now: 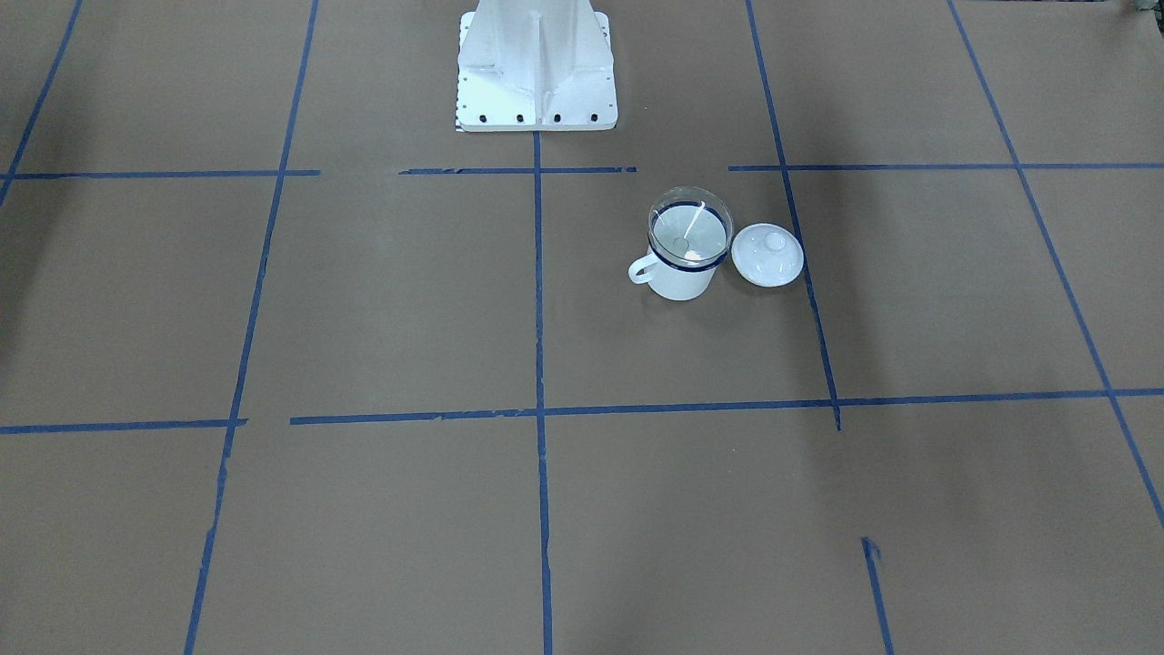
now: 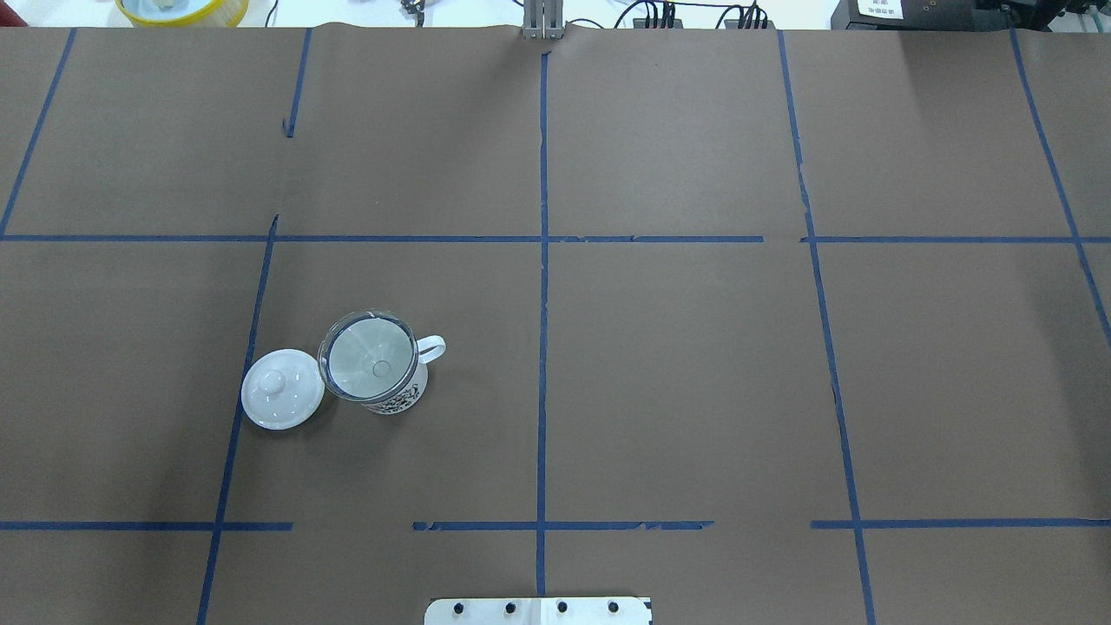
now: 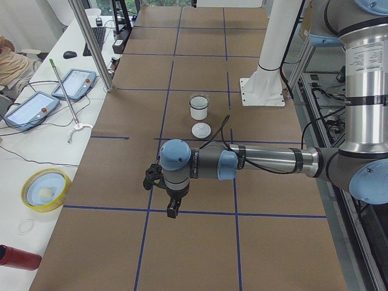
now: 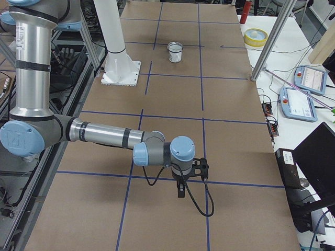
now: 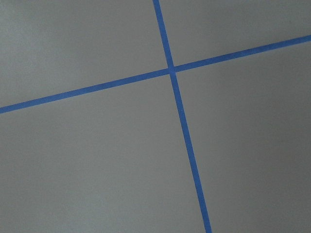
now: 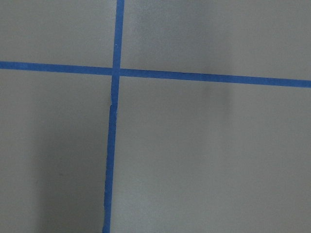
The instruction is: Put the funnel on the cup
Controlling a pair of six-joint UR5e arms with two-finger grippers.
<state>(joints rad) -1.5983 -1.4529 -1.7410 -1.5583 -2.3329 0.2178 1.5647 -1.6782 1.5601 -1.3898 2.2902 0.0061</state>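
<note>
Left hand [image 3: 173, 209] and right hand [image 4: 180, 191] hover low over opposite ends of the bench [image 2: 694, 391]; apart or together, cannot tell. Farther in, funnel [image 2: 369, 365] sits on the mouth of the cup [image 2: 395, 398]. White lid [image 2: 282, 399] just beside it.

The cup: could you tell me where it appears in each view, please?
Front-facing: cup right of centre.
Overhead: cup left of centre.
Exterior left: cup upper centre.
Exterior right: cup top centre.
Left wrist: absent.
Right wrist: absent.
Landmark: white robot base, in all four exterior views.
</note>
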